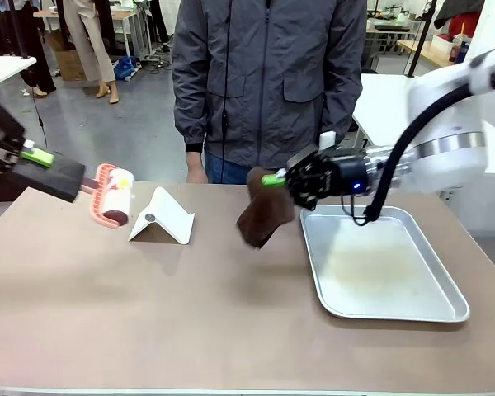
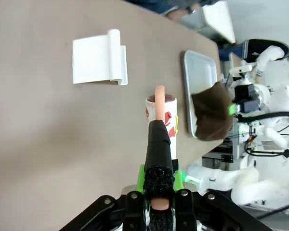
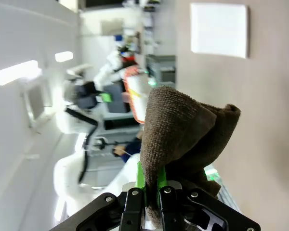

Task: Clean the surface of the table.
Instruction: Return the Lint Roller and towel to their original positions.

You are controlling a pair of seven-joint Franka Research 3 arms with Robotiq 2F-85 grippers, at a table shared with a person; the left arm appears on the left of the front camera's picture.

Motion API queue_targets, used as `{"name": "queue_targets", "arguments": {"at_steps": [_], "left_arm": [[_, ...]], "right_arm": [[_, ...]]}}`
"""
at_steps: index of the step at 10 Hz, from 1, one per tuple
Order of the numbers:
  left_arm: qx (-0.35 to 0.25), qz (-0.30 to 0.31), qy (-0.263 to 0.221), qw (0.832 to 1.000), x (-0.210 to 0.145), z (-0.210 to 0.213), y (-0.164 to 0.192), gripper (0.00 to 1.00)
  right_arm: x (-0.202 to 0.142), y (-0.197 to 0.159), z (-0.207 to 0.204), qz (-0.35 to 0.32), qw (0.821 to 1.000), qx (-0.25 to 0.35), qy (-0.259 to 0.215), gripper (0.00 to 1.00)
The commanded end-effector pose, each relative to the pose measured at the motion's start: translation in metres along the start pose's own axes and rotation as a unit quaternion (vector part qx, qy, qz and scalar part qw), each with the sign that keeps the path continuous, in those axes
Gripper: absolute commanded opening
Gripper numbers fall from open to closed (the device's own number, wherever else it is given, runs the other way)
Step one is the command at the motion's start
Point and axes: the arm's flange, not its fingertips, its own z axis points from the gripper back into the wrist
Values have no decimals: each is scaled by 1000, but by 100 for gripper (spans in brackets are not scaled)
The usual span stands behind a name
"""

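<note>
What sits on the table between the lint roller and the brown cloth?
In the front view, a white folded stand sits between the lint roller and brown cloth.

**Both your grippers clamped, arms raised above the table**

Your left gripper (image 1: 35, 154) sits at the far left, tilted downward toward the middle, its green pads (image 2: 143, 177) pressed tight on a black handle (image 2: 158, 149). Your right arm comes in from the right, wrist roughly level, pointing toward the left. Your right gripper (image 1: 277, 178) is pinched closed on a brown cloth (image 1: 262, 210), fingers almost touching in the right wrist view.
</note>
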Motion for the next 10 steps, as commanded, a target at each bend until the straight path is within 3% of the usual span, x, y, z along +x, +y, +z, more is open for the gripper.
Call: {"name": "queue_targets", "arguments": {"at_steps": [1,3,5,6,7,10], "left_arm": [[33,2,23,999,-5,-27,-20,22],[57,3,28,998,2,-54,-33,22],[57,2,44,997,10,-72,-38,22],[41,-21,70,997,11,-63,-30,22],[50,-8,41,998,2,-72,-37,22],[50,-9,52,997,5,-75,-34,22]], "right_arm": [[-6,-5,-18,11,997,-76,-3,10],[-11,-17,-23,20,990,-138,-31,10],[-8,-14,-10,21,990,-127,-60,10],[-8,-23,-22,23,991,-126,-24,10],[-8,-23,-22,23,991,-126,-24,10],[-8,-23,-22,23,991,-126,-24,10]]}}
